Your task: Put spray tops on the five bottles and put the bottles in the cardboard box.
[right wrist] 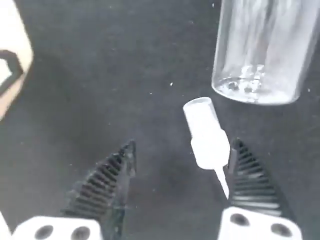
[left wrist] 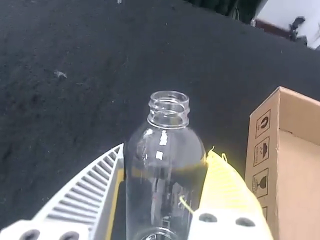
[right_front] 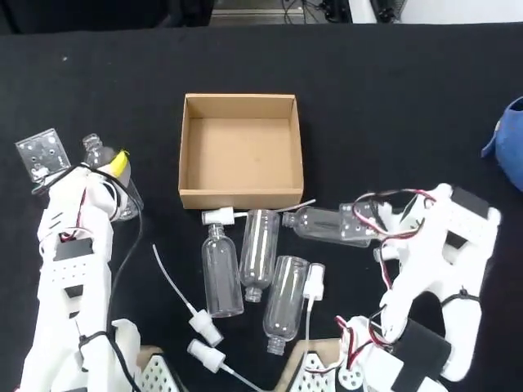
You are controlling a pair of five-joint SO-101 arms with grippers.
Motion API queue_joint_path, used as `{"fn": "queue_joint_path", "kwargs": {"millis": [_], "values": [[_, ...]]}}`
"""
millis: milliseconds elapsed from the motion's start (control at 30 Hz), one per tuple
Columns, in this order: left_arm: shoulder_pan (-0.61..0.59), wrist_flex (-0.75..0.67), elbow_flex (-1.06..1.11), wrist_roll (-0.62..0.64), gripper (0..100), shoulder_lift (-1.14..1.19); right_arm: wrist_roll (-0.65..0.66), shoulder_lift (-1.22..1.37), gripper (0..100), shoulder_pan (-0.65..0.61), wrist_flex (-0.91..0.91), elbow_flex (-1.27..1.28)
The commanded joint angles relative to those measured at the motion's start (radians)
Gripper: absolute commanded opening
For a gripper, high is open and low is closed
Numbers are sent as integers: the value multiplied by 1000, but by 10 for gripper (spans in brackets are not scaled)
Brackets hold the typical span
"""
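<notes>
Off to one side of the cardboard box, our left gripper is clamped around a clear bottle whose threaded neck is bare. Our right gripper is spread wide and holds nothing. A white spray top lies on the black counter between its fingers, close against one of them and near the base of a second bottle. Four loose bottles lie just in front of the box, with the other spray tops scattered among them. One top sits right at a bottle's neck, and we cannot tell whether it is seated. The box holds nothing, so we judge the task barely begun: almost all the capping and all five bottles' boxing are left.
</notes>
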Motion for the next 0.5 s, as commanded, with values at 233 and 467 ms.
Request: {"fn": "queue_joint_path", "kwargs": {"millis": [233, 467], "values": [[-12, -14, -13, 5, 30, -35, 32, 102, 264, -5, -219, 42], [-12, -14, -13, 5, 30, -35, -52, 325, 126, -5, -17, -205]]}}
